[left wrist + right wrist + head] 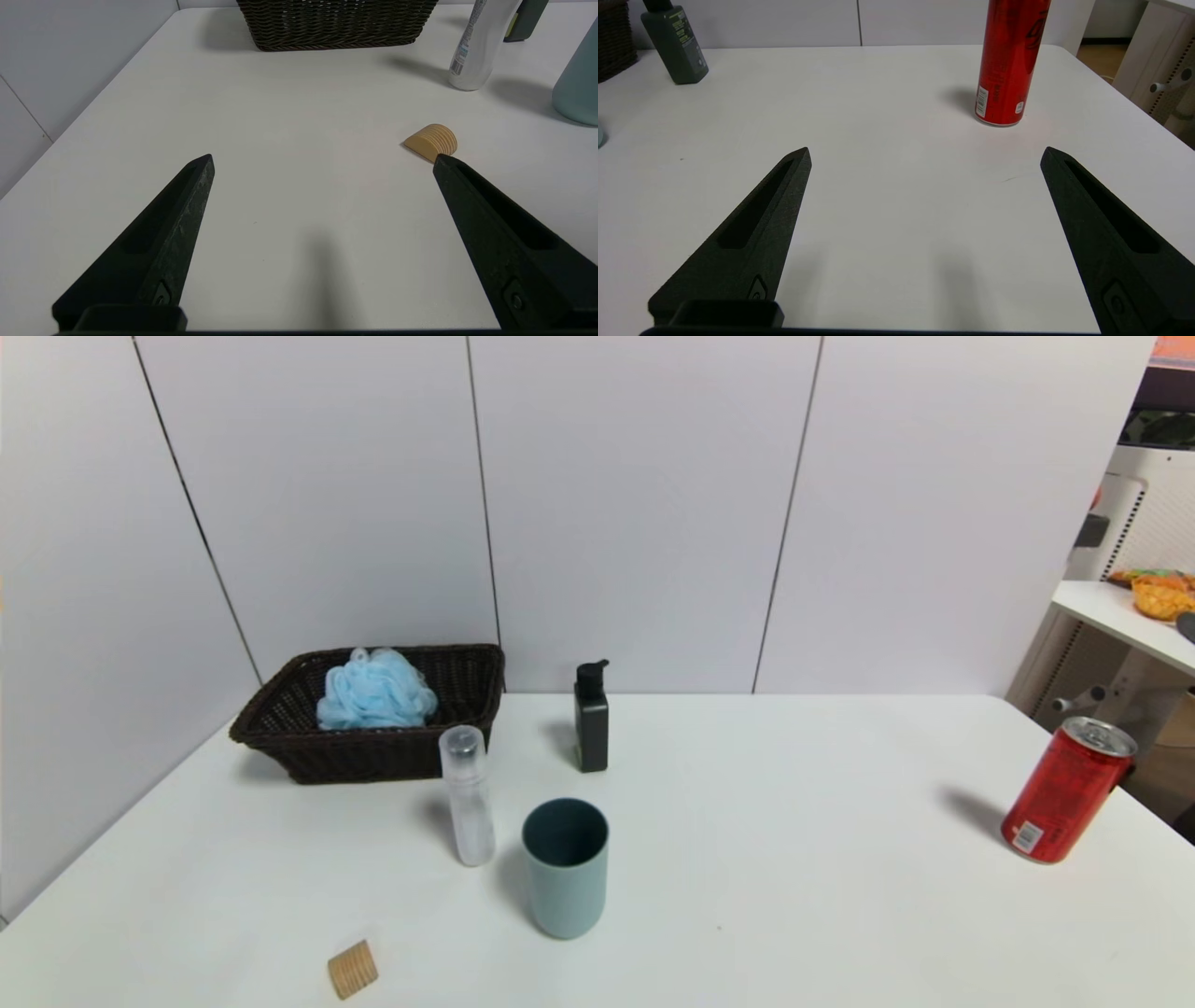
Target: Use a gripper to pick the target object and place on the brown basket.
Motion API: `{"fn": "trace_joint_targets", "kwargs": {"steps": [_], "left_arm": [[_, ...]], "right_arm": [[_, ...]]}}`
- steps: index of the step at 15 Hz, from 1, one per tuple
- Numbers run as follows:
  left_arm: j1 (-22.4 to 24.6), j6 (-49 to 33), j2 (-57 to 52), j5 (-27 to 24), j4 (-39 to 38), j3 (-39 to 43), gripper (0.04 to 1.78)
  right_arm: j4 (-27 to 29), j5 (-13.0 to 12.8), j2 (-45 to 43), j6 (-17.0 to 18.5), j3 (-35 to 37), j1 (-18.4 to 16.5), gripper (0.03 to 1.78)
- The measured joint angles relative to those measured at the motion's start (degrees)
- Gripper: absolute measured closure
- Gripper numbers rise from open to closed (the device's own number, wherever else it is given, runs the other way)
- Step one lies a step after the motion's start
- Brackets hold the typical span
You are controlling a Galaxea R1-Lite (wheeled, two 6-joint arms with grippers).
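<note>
The light blue mesh bath pouf [375,691] lies inside the dark brown wicker basket [467,683] at the back left of the white table. The basket's front wall also shows in the left wrist view [336,23]. Neither arm shows in the head view. My left gripper [323,158] is open and empty, low over bare table in front of the basket. My right gripper [925,151] is open and empty over bare table, near the red can.
A clear bottle [468,795], a grey-blue cup [566,868] and a black pump bottle [591,717] stand mid-table. A small tan ridged piece [353,969] lies near the front, close to one left fingertip [441,161]. A red can [1067,790] stands near the table's right edge.
</note>
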Motion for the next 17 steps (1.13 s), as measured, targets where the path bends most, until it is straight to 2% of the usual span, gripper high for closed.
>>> {"fn": "trace_joint_targets", "kwargs": {"steps": [17], "left_arm": [[0.0,0.0,0.0,0.0,0.0,0.0,0.13]], "right_arm": [[0.0,-0.1,0.0,0.0,0.0,0.0,0.11]]}}
